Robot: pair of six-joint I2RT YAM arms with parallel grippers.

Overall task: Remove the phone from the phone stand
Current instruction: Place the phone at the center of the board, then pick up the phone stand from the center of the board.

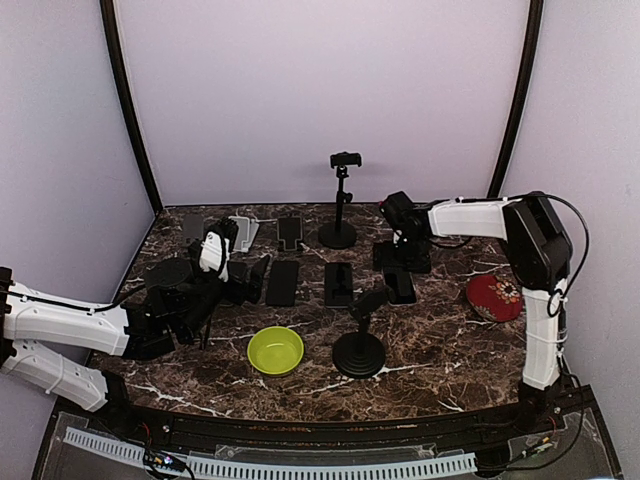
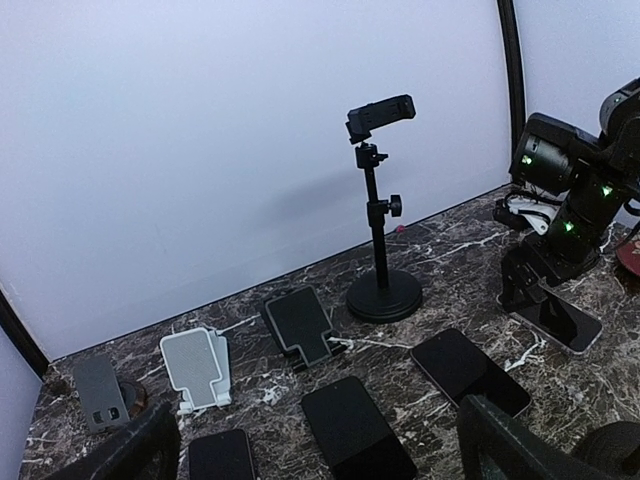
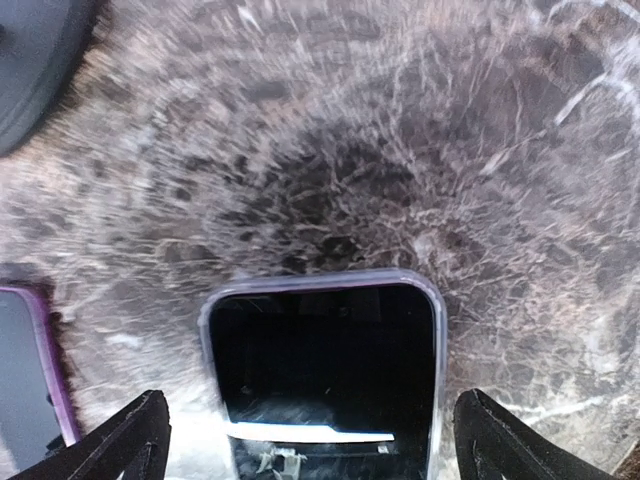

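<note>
A phone in a clear case lies flat on the marble table, screen up. My right gripper is open just above its far end, with one finger on each side and neither touching it. The top view shows the same gripper over that phone, and so does the left wrist view. A tall black phone stand at the back has an empty clamp. My left gripper is open and empty, well above the left side of the table.
Two more dark phones lie flat mid-table. A white folding stand, a black one and a grey one sit at the back left. A short round-based stand, a green bowl and a red pad are nearer.
</note>
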